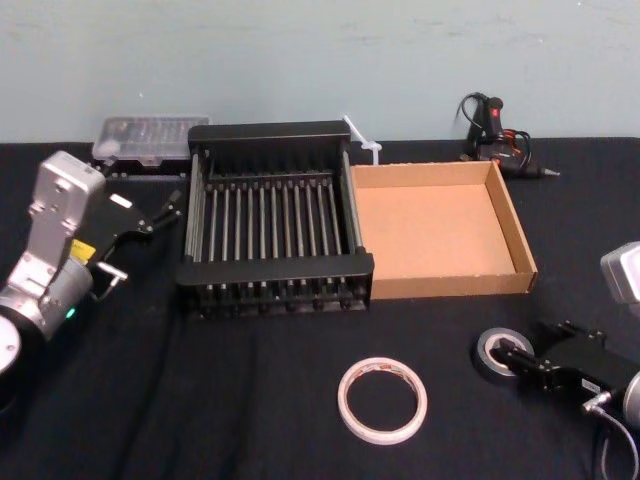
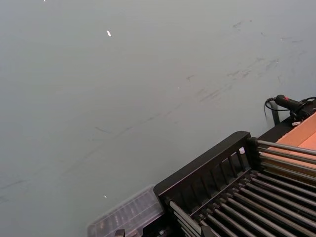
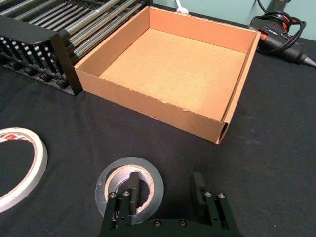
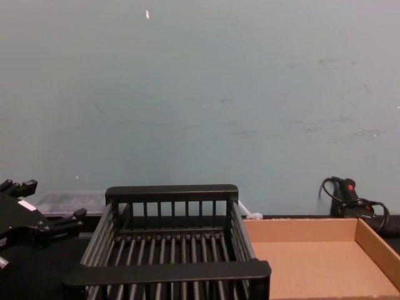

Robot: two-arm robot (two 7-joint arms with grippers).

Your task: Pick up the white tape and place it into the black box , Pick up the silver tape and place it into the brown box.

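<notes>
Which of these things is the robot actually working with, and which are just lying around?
Job: white tape; silver tape, its wall straddled by the open right end effector; black box; brown box. The left end effector hangs beside the black box.
Lying about: glue gun; clear plastic case.

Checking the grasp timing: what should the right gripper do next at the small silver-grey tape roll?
Probably close: the open right gripper straddles the wall of the small silver-grey tape roll, one finger in its hole, one outside. Left gripper idles beside the black slatted crate.
</notes>
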